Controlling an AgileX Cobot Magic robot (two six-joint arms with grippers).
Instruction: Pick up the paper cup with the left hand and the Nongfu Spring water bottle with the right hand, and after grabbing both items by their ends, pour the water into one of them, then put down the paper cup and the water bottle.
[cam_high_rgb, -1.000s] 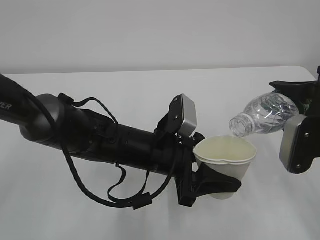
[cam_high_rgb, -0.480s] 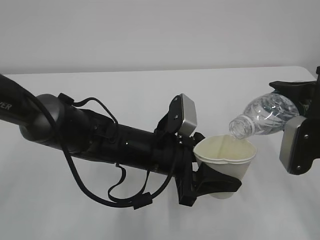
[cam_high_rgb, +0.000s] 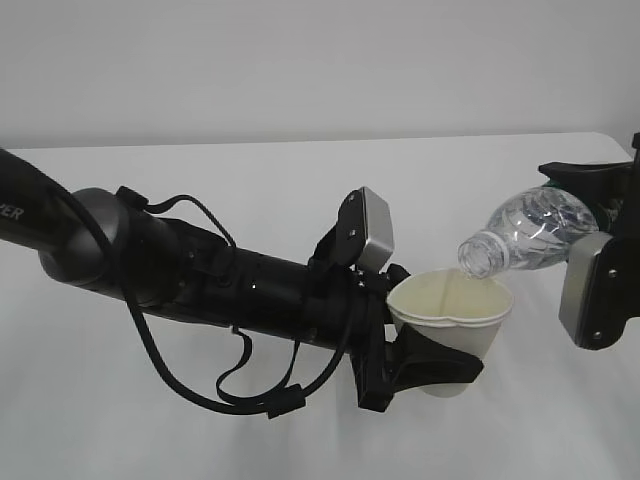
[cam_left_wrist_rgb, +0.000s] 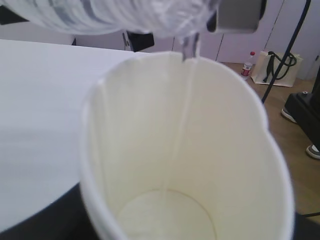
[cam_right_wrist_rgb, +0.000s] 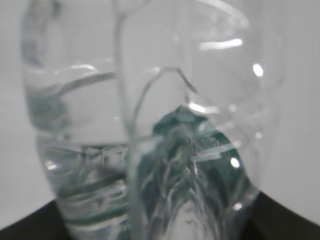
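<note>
White table (cam_high_rgb: 250, 180): one paper cup (cam_high_rgb: 452, 310) in left fingers (cam_high_rgb: 425, 365), one bottle (cam_high_rgb: 530, 232) in right fingers (cam_high_rgb: 590, 178).

White desk (cam_high_rgb: 300, 190) fills most of ext. view, plain pale wall (cam_high_rgb: 320, 60) behind. In left wrist view, past desk edge: wood-tone floor (cam_left_wrist_rgb: 300, 145), beige bag w/ dark straps (cam_left_wrist_rgb: 277, 67), small bottle w/ red cap (cam_left_wrist_rgb: 247, 67) beside it, a shoe (cam_left_wrist_rgb: 314, 151) at right edge.

Exterior: faces the same way as me from chest height, slanting down across the table (cam_high_rgb: 300, 170).
My left wrist: close, peering into the paper cup (cam_left_wrist_rgb: 200, 165).
My right wrist: pressed against the bottle (cam_right_wrist_rgb: 150, 150).
Shared: cup and bottle (cam_high_rgb: 530, 230).
</note>
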